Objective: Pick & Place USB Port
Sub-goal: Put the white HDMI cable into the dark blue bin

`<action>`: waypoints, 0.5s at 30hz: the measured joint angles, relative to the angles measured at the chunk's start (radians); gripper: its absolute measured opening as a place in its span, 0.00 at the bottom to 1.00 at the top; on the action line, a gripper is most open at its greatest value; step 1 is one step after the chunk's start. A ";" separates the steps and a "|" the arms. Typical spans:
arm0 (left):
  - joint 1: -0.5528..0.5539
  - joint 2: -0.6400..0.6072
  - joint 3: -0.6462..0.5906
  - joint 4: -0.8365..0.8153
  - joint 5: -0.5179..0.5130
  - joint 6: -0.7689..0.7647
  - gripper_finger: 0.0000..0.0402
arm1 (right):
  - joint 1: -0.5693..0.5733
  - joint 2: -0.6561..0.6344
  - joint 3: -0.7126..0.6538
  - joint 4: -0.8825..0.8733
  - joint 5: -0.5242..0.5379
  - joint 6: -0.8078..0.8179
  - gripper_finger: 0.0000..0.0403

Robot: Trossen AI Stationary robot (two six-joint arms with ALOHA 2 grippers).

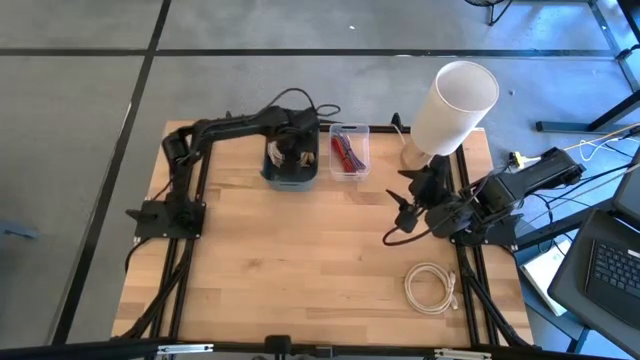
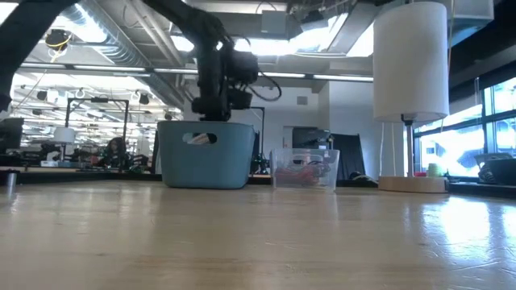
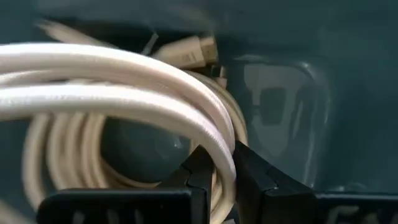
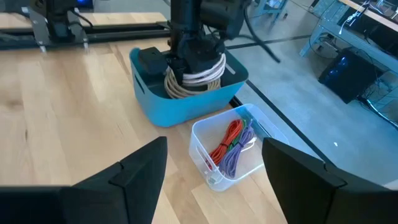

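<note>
As left gripper point(image 3: 225, 180) pinches cable point(image 3: 124, 81) (low view hides it)

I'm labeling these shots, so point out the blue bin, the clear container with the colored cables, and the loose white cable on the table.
blue bin point(image 4: 163, 107): right wrist view, front wall.
clear container point(image 4: 205, 163): right wrist view, front wall.
loose white cable point(image 1: 431, 288): high view, coil's loop.

Both arms are dark, with jointed black segments; black cables run along the left arm point(image 1: 235, 125) near the blue bin point(image 1: 290, 172).
</note>
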 joint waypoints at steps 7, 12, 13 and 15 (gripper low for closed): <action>0.041 0.075 0.002 0.030 0.003 0.013 0.08 | 0.000 0.000 -0.044 0.002 -0.005 0.014 0.66; 0.065 0.088 0.002 0.051 0.034 0.013 0.08 | 0.000 0.000 -0.053 0.002 -0.017 0.028 0.66; 0.068 0.089 0.002 0.052 0.037 0.013 0.08 | 0.000 0.000 -0.053 0.001 -0.018 0.029 0.66; 0.070 0.089 0.002 0.052 0.038 0.009 0.08 | 0.000 0.000 -0.053 0.002 -0.018 0.031 0.66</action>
